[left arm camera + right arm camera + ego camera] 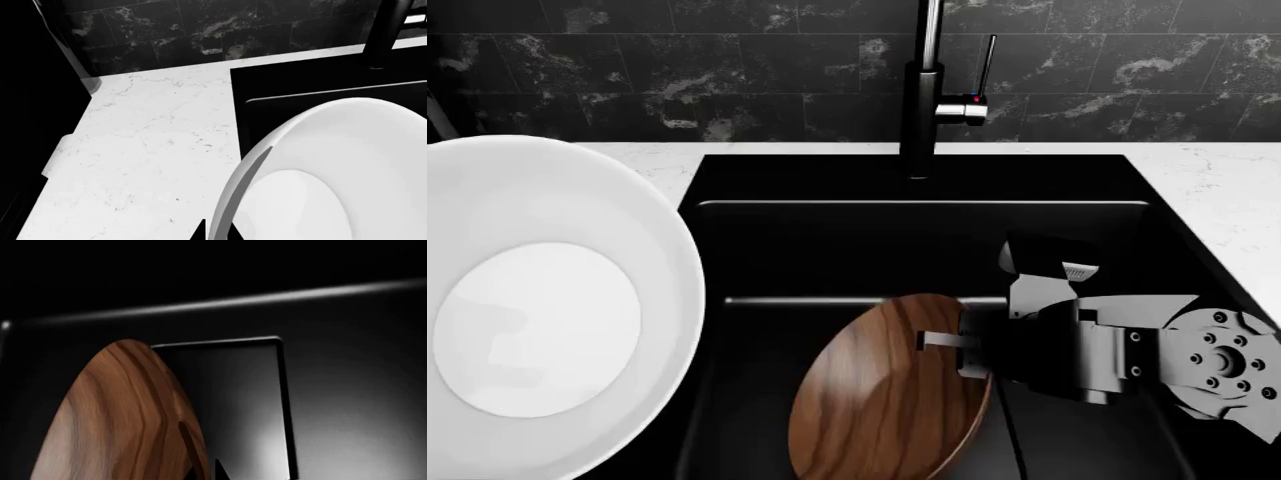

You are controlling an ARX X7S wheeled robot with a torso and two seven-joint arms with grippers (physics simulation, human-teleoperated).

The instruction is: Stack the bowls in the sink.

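The white bowl (541, 315) is glossy and smooth, a plain round form with a flat paler base and a thin rim. In the head view it fills the left side, raised and tipped so its hollow faces the camera, over the worktop's (1214, 200) left stretch and overlapping the sink's (921, 250) left edge. The left wrist view shows its rim (230, 200) running into the bottom edge of the picture, where two dark tips of the left end effector (212, 231) sit on either side of the rim, clenched on it; the arm itself is out of view.

The wooden bowl (888, 395) is brown with streaky lengthwise grain and a soft sheen. It stands tilted on edge low inside the sink, hollow toward the left and the camera. The right end effector (945, 342) reaches in from the right, its grey blocky wrist level and pointing left, one finger (941, 341) laid across the bowl's upper right rim. In the right wrist view a dark tip (220, 471) stands just beside the rim at the bottom edge; it is grasping the wooden bowl by the rim.

The sink is a matte black rectangle with a stepped floor and a square recess (227, 390). A tall dark faucet (924, 90) rises behind it, before black veined tiles (694, 60). The worktop is white, faintly veined stone.
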